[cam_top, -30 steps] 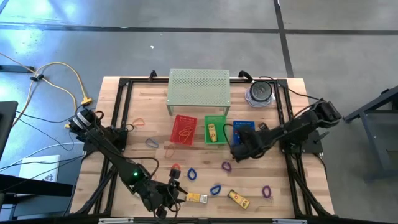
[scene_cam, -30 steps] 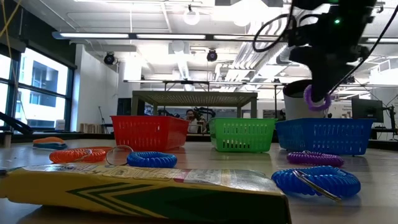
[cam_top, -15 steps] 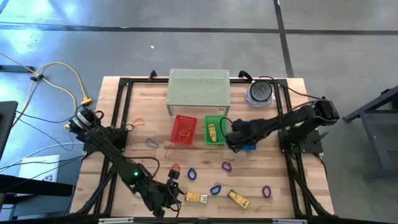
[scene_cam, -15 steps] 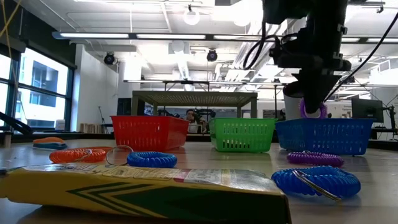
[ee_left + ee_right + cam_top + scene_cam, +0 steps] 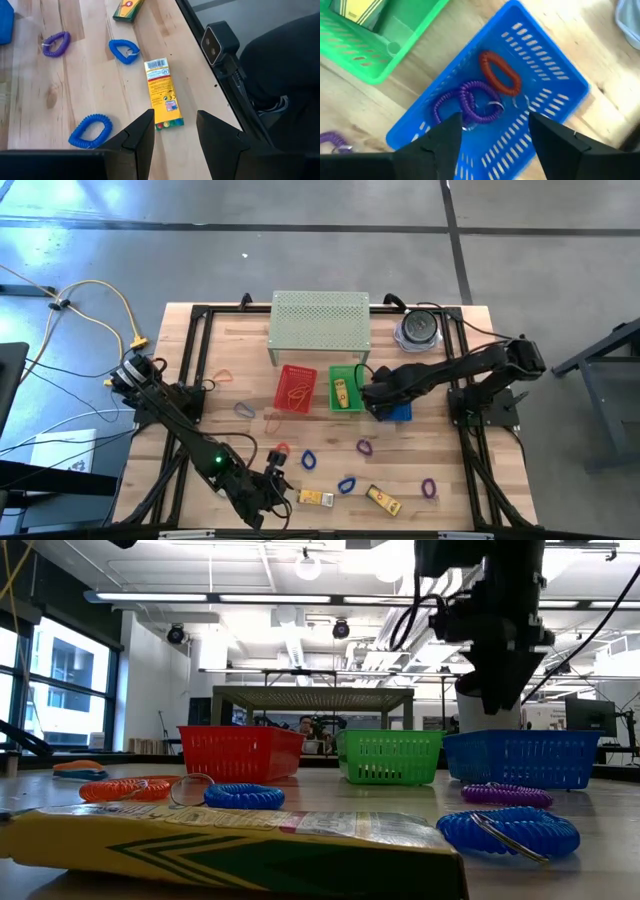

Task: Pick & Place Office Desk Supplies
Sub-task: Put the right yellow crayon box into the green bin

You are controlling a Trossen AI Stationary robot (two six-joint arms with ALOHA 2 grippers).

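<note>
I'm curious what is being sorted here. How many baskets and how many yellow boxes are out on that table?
Baskets: 3 (red basket, green basket, blue basket)
Yellow boxes: 3 (two on the table, one in the green basket)
Total: 6

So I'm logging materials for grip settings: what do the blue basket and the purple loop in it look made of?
Blue basket: probably rigid moulded plastic, with glossy slotted walls. Purple loop: likely soft plastic or rubber, wound in a spiral coil.
</note>
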